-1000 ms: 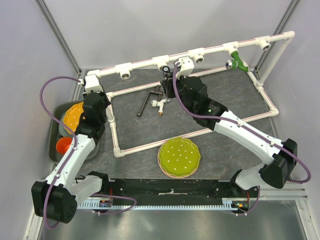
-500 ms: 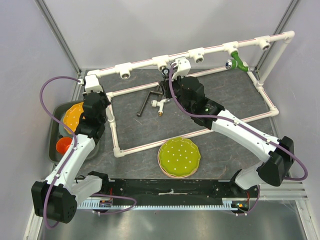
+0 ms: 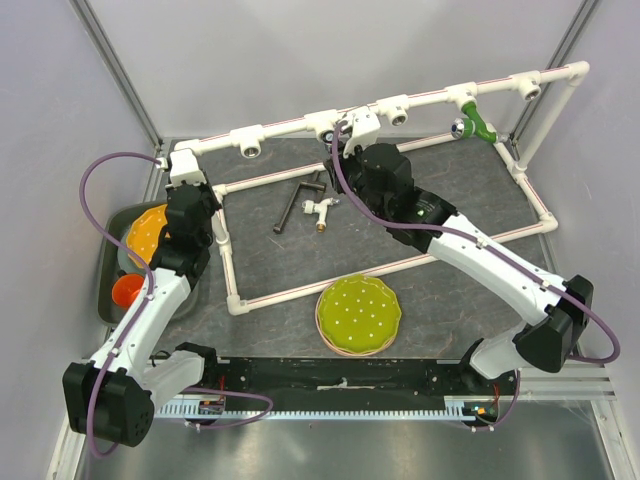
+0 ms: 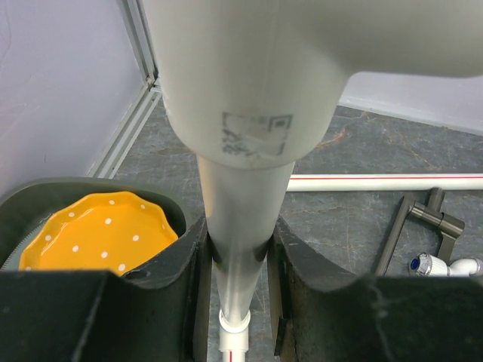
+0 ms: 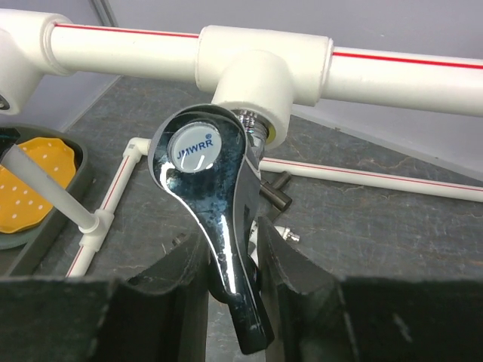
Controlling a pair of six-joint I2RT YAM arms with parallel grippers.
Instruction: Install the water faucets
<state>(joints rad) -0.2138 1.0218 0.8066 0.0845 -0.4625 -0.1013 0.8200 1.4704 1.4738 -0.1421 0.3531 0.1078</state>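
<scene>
My right gripper (image 5: 230,260) is shut on the shiny silver faucet (image 5: 207,196), whose threaded end sits in a white tee socket (image 5: 253,83) of the pipe frame's top rail. In the top view the right gripper (image 3: 340,150) is against that rail (image 3: 325,124). The white faucet with a brass end (image 3: 321,211) lies on the mat inside the frame, also showing in the left wrist view (image 4: 441,264). My left gripper (image 4: 238,256) is shut on the frame's left upright pipe (image 4: 238,219), near the corner (image 3: 185,165) in the top view.
A black L-shaped bar (image 3: 295,200) lies beside the white faucet. A green fitting (image 3: 475,127) hangs on the top rail at the right. A green dotted plate (image 3: 358,314) sits at the front. A yellow plate (image 3: 150,230) and an orange cup (image 3: 127,291) sit in a dark tray at left.
My right gripper has turned a little with the silver faucet, keeping it at the tee socket on the top rail. The left arm has not moved.
</scene>
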